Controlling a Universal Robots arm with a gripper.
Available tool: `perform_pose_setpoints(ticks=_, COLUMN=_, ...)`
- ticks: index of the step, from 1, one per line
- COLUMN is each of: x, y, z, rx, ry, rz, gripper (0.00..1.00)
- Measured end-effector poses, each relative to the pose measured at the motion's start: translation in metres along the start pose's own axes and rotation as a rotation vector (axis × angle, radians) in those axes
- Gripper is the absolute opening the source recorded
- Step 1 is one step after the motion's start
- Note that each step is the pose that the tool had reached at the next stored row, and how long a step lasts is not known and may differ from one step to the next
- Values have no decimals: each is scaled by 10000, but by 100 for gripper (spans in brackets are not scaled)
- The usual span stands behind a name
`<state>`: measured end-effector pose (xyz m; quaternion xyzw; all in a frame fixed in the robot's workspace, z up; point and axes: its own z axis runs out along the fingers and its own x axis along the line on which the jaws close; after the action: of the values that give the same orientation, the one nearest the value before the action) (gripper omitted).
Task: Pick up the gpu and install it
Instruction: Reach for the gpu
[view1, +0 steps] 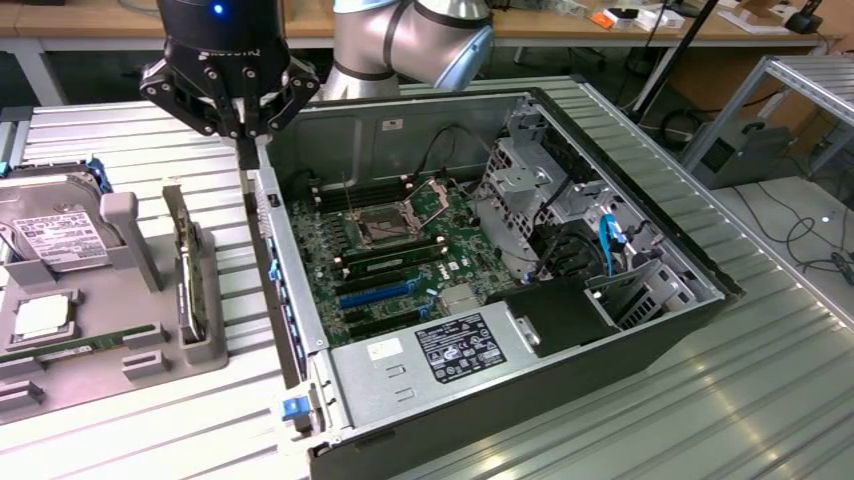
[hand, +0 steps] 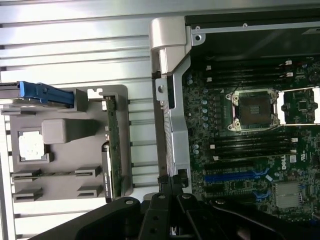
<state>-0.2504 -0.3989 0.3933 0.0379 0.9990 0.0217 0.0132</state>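
Note:
The gpu (view1: 190, 272) stands on edge in a slot of the grey holder tray (view1: 127, 345) at the exterior view's left, green board with a metal bracket end. In the wrist view the gpu (hand: 112, 150) runs as a thin strip along the tray's side nearest the case. My black gripper (view1: 247, 132) hangs shut and empty above the case's left wall, higher than the gpu and beyond its far end. In the wrist view the gripper (hand: 173, 192) sits over the case's left wall. The open computer case (view1: 667, 330) shows its motherboard (view1: 400, 250) with blue card slots (hand: 235, 175).
A silver hard drive (view1: 54, 235) and a processor chip (view1: 40, 315) also rest in the tray. A blue handle (hand: 42, 93) sticks out at the tray's end. Cables and a drive cage (view1: 534, 185) fill the case's right side. Ribbed metal tabletop (view1: 721, 400) surrounds everything.

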Motion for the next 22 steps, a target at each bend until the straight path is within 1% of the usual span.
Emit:
perform_pose_setpoints(ticks=13, x=104, y=-8, z=-3, rx=1, ry=1, rz=0, gripper=11)
perform_pose_setpoints(ticks=22, x=207, y=-16, z=-6, rx=0, ry=0, rz=0, gripper=11)
